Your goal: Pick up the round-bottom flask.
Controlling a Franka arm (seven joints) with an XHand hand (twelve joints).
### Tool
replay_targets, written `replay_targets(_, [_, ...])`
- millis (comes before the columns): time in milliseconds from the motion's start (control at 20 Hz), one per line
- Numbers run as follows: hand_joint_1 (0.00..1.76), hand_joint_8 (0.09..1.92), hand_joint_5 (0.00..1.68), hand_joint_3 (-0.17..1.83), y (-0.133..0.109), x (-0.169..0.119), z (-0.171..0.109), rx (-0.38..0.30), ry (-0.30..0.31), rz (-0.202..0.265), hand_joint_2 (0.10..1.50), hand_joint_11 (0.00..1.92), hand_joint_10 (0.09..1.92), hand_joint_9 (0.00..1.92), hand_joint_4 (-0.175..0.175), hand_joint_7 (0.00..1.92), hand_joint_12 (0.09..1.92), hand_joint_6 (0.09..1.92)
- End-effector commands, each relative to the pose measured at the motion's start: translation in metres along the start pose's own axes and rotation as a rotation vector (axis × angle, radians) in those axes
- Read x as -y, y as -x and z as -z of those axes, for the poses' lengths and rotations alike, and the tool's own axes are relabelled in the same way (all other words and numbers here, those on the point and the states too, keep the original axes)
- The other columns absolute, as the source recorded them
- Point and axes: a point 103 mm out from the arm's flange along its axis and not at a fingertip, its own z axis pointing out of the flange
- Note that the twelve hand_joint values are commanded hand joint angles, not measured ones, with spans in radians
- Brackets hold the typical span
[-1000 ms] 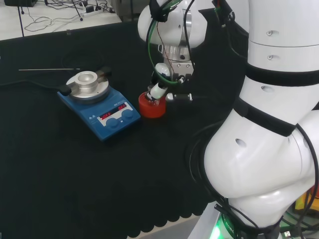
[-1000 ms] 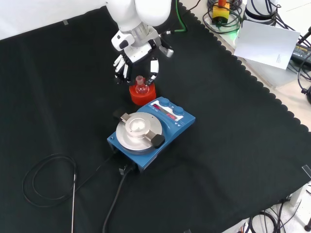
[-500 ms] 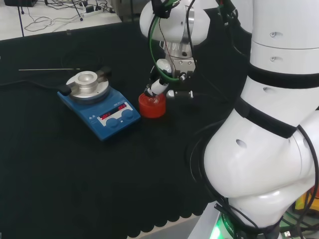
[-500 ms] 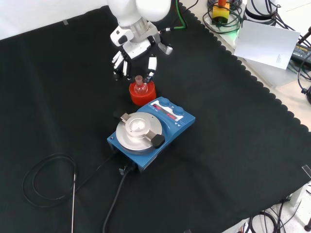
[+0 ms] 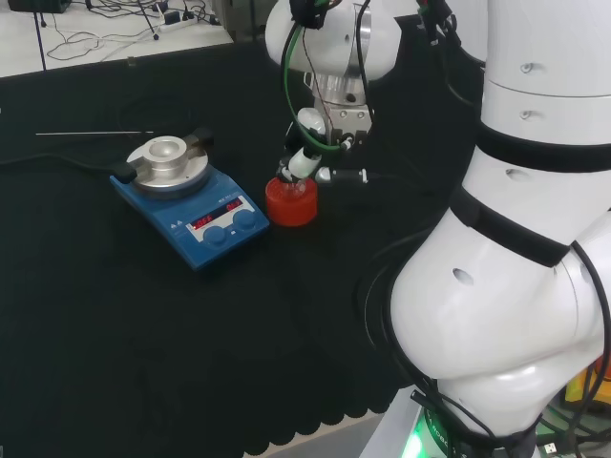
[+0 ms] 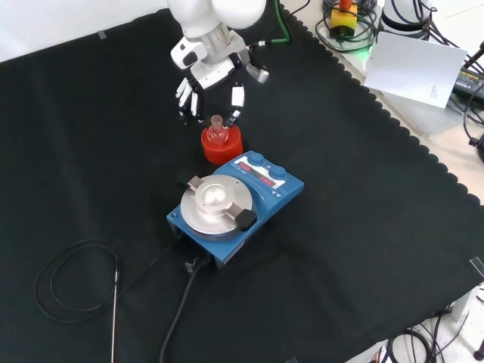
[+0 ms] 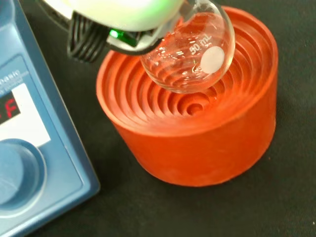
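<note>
The hand (image 6: 206, 69) is hanging over the red stand (image 6: 221, 145), which is sitting on the black cloth of the table (image 6: 363, 227). Its fingers (image 6: 237, 99) are pointing downward on either side of the flask's neck, and in the front view they are closing in around it from the far side. The flask (image 7: 190, 52) is clear glass with a round bulb, and in the wrist view the bulb is sitting just above the stand's ribbed hollow; I cannot tell whether it is touching the rings below it. A white round patch is showing on the bulb's side. The fingers appear to be pinching the flask at its neck, with a black ribbed part of the hand sitting clear of the glass, to the left of the bulb in the wrist view.

In the front view the stand is resting just behind the blue hotplate (image 6: 236, 206), almost touching its far edge where the knobs are sitting. The hotplate's round metal top (image 6: 216, 203) is facing up, and a black cable (image 6: 178, 318) is trailing from its near side toward the table's front edge. Another cable is lying in a loop (image 6: 76, 280) on the cloth at the left.

In the head view the stand (image 5: 290, 201) is sitting just right of the hotplate (image 5: 191, 200), with the hand (image 5: 310, 153) directly above it.
</note>
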Motion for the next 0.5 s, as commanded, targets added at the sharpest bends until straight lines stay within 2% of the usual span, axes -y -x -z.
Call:
replay_targets(50, [1.12,0.67,1.15,0.85,-0.014,0.006,0.028,0.002,0.014,0.003,0.62,0.49,0.56,0.75,0.082,0.54,1.29,0.99])
replay_targets(150, [1.12,0.67,1.15,0.86,-0.021,0.01,0.041,-0.017,0.022,-0.002,0.62,0.5,0.56,0.75,0.074,0.54,1.29,1.0])
replay_targets(500, [1.12,0.67,1.15,0.87,-0.047,0.018,0.076,0.008,0.06,0.015,0.61,0.5,0.55,0.76,0.057,0.53,1.29,1.0])
